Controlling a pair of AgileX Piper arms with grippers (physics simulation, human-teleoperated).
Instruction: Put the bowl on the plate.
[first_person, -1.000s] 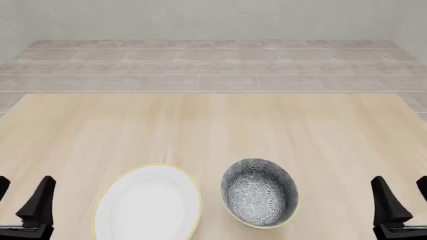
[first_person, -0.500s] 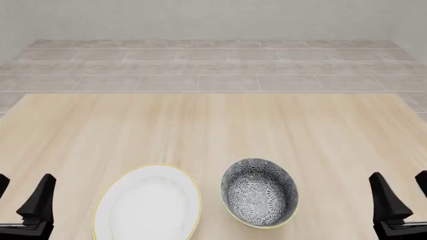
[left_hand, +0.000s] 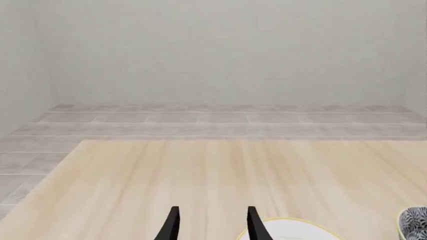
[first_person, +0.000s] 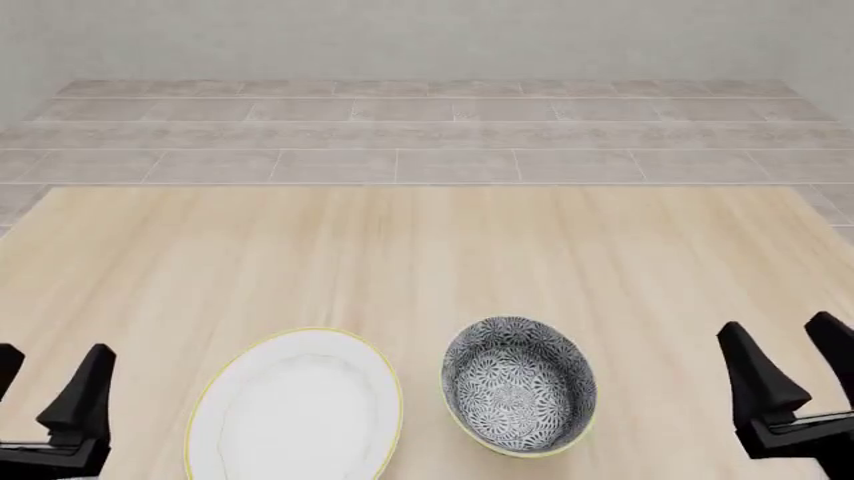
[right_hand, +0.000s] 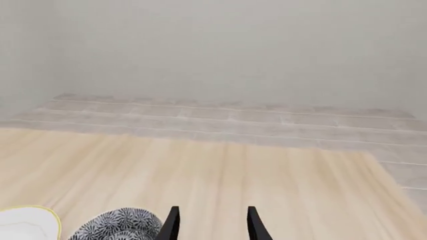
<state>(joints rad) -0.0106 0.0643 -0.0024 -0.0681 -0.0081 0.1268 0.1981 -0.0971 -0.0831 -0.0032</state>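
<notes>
Both the right gripper (first_person: 797, 360) and left gripper (first_person: 47, 372) hang spread and empty. The bowl (first_person: 519, 385) looks rigid, probably slick, so pinch its near-right rim.

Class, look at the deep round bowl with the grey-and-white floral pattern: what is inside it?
The deep floral-patterned bowl holds nothing; only its patterned inner surface shows. Its near inner wall, just under the pale rim, is hidden from the front view.

My matt pale wood-grain table (first_person: 427, 260) carries a smooth white yellow-rimmed plate (first_person: 296, 408) and a glazed-looking grey floral-patterned bowl (first_person: 519, 384).
</notes>
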